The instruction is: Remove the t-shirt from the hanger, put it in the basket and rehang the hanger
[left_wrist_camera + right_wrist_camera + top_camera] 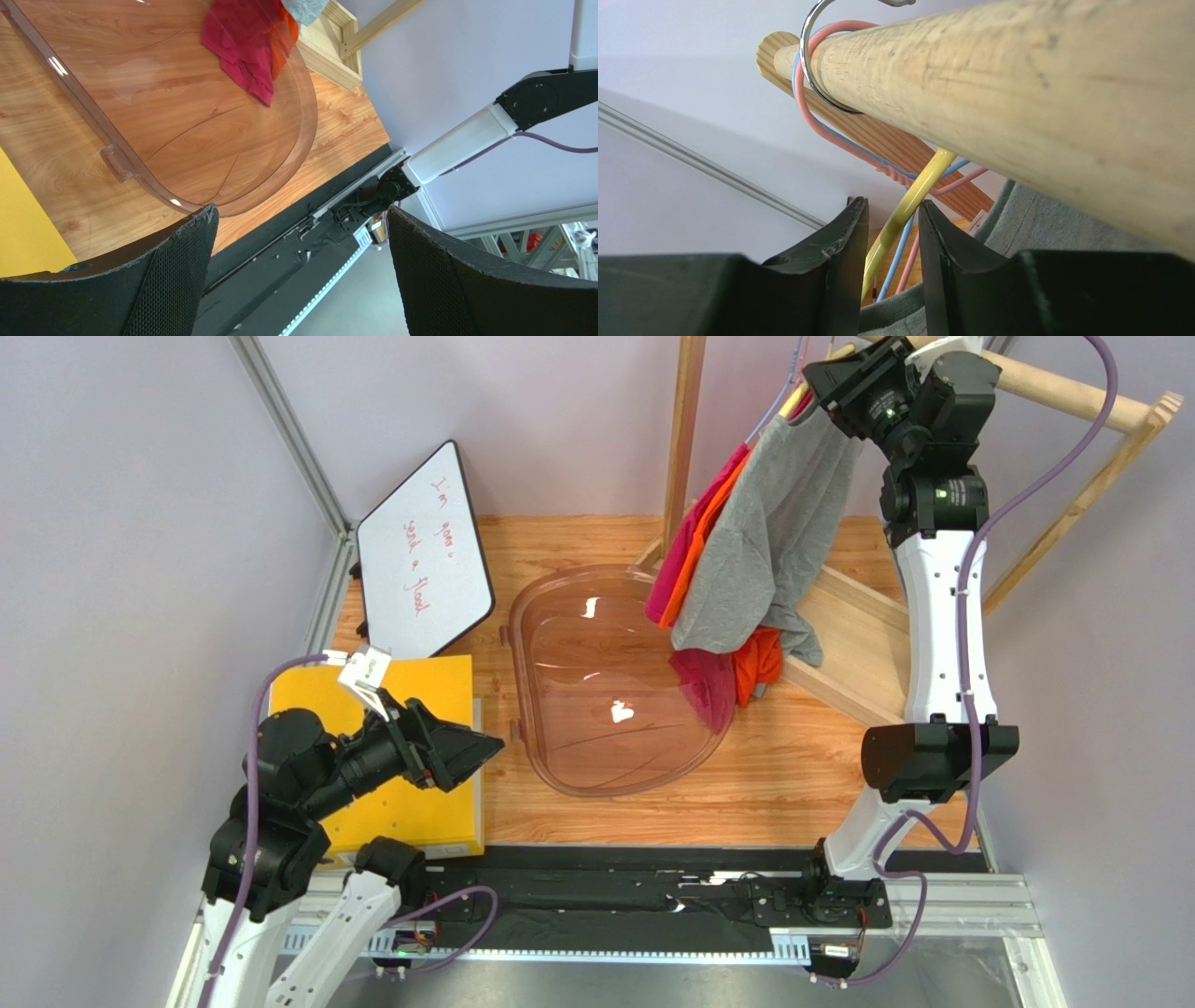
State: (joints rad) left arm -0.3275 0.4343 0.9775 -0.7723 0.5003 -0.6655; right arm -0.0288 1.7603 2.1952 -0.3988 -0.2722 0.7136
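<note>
A grey t-shirt (765, 532) hangs from a yellow hanger (797, 399) on the wooden rail (1080, 392) at the back right. My right gripper (828, 378) is up at the rail. In the right wrist view its jaws (892, 203) are part open around the yellow hanger (913, 199) just below the rail (1032, 91), and the grey collar (1046, 224) shows beneath them. My left gripper (484, 746) hovers at the left, over the edge of a yellow pad. It stands open (300, 208) and holds nothing.
Pink and orange shirts (694, 532) hang beside the grey one; red cloth (709, 679) trails into a clear plastic tub (561, 742). Pink and blue hanger hooks (808, 112) share the rail. A whiteboard (421, 546) and yellow pad (435, 679) lie at the left.
</note>
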